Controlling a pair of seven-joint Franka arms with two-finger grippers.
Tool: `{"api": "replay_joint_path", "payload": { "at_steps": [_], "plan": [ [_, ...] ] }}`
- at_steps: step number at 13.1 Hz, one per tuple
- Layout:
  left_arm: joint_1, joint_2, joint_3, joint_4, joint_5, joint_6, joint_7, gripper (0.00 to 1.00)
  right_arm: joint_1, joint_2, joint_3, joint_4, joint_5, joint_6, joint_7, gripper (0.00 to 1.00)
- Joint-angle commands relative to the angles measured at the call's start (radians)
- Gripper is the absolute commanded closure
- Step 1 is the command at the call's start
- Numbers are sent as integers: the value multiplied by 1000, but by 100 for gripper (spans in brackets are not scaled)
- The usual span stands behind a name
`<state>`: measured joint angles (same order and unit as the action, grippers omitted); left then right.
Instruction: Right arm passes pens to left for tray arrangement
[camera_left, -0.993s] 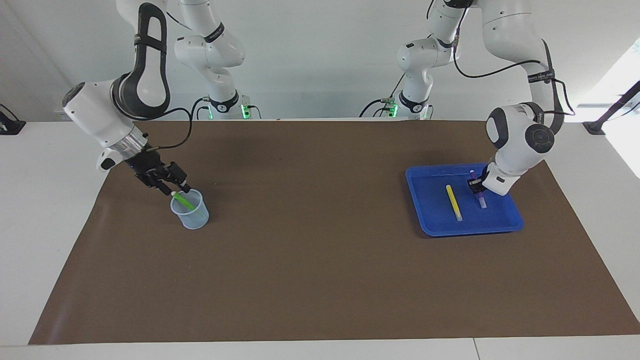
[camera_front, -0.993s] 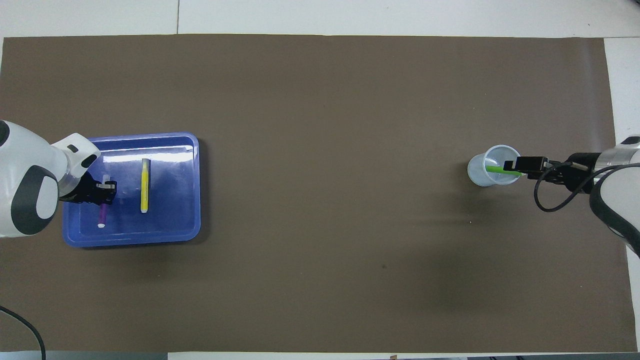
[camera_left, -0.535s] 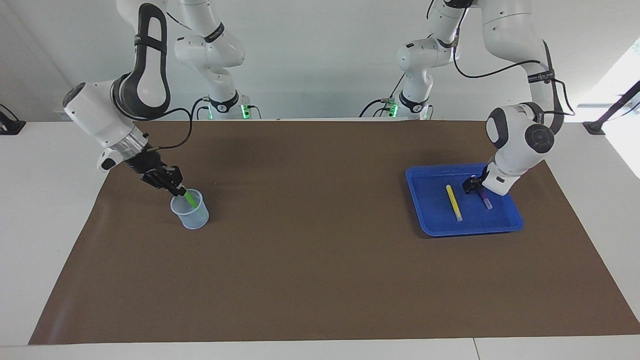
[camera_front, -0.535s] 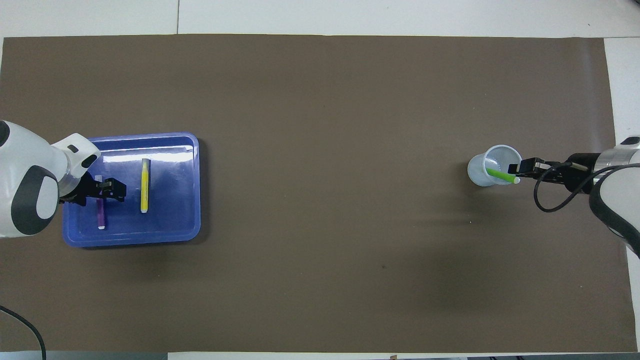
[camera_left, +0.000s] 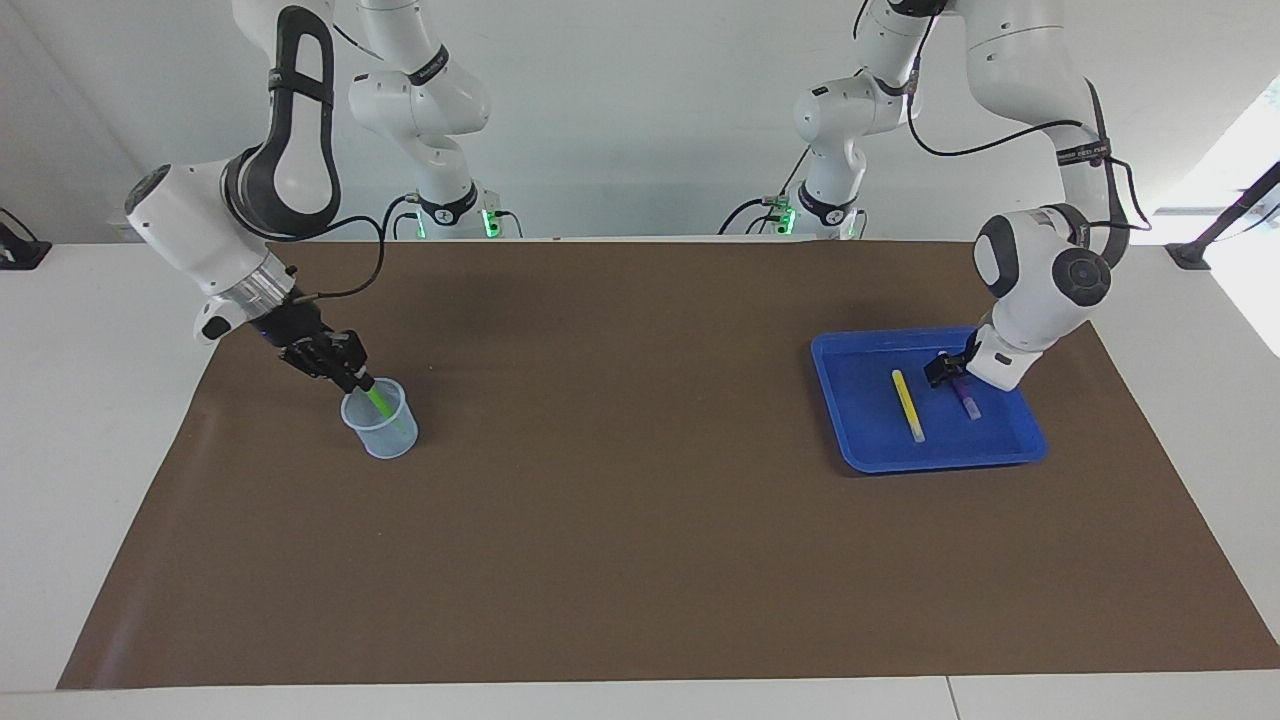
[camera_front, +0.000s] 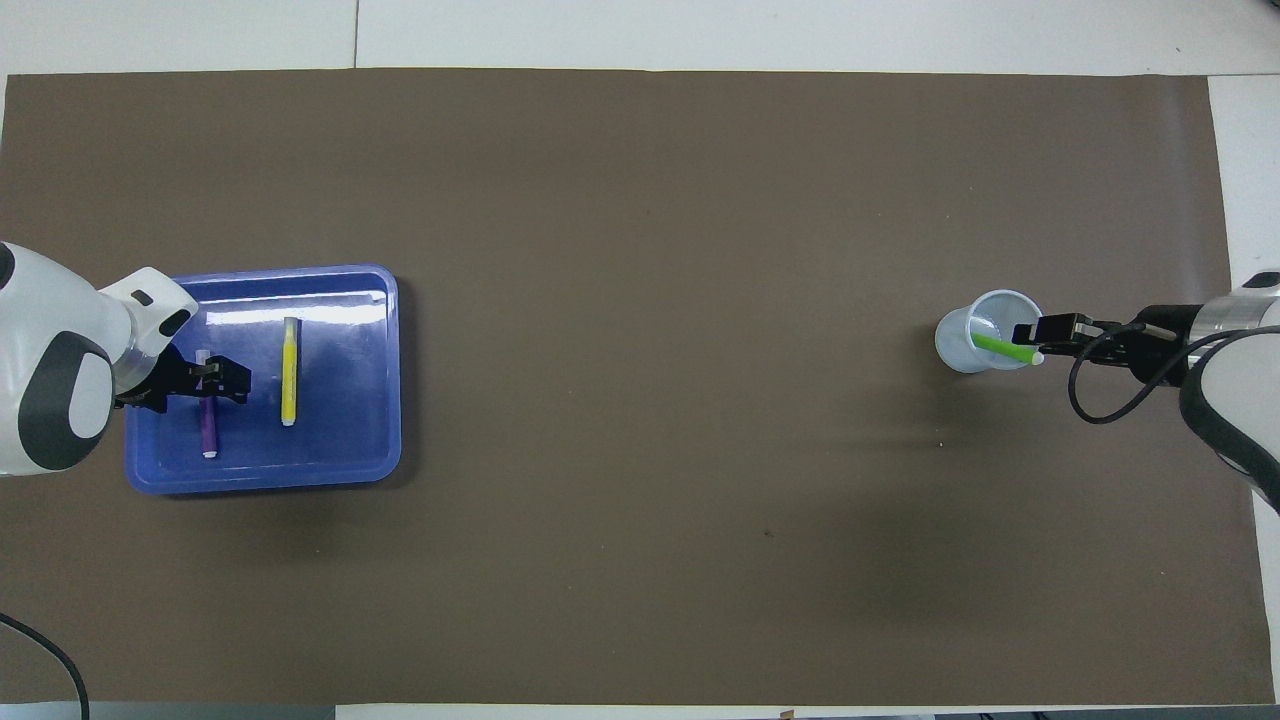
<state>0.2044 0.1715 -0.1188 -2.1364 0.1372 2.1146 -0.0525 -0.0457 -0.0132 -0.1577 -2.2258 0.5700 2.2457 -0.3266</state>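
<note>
Pens first, as seen from across the desk: the green pen (camera_left: 379, 403) leans in a small translucent cup (camera_left: 381, 423) toward the right arm's end of the desk, its upper end sticking out above the rim. The right claw (camera_left: 352, 378) is down at that upper end with its fingers partly open, not clamped on it. Toward the left arm's end sits the blue tray (camera_left: 858, 455) on the brown mat (camera_left: 640, 540). The yellow pen (camera_left: 908, 405) lies flat inside the tray, and the purple pen (camera_left: 967, 399) lies just beside it, closer to the left arm's end, the two apart and roughly parallel. The left claw (camera_left: 944, 371) hangs low over the tray at the purple pen's robot-side end, its fingers spread apart and gripping nothing.

From overhead, the tray (camera_front: 385, 300) is well apart from the cup (camera_front: 960, 345), each near its own end of the mat (camera_front: 640, 500). The yellow pen (camera_front: 289, 370) and the purple pen (camera_front: 208, 425) both lie lengthwise in the tray. The left claw (camera_front: 208, 378) straddles the purple pen with a finger (camera_front: 238, 376) out on either side of it; I cannot tell whether either finger touches it. The green pen (camera_front: 1003, 348) slants out across the cup's rim, whitish tip outward, with the right claw (camera_front: 1035, 335) partly open at that rim.
</note>
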Motion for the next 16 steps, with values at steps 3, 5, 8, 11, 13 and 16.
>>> {"api": "replay_joint_path", "payload": {
  "at_steps": [3, 5, 8, 11, 13, 16],
  "plan": [
    [-26, 6, -10, 263, -208, -334, -21, 0, 3, -4, 3, 5, -73, 11, -11, 54],
    [-30, -1, -15, 367, -316, -468, -149, 0, 4, -5, 3, -1, -82, 12, -9, 55],
    [-54, -44, -30, 431, -499, -513, -421, 0, 6, -10, 4, -12, -84, 6, -11, 55],
    [-75, -111, -36, 417, -664, -506, -611, 0, 7, -17, 3, -38, -84, 8, -11, 55],
    [-80, -125, -38, 402, -808, -501, -722, 0, 7, -19, 3, -38, -84, 8, -11, 55],
    [-83, -174, -36, 305, -1009, -450, -800, 0, 7, -17, 6, -38, -84, 21, -9, 60]
  ]
}}
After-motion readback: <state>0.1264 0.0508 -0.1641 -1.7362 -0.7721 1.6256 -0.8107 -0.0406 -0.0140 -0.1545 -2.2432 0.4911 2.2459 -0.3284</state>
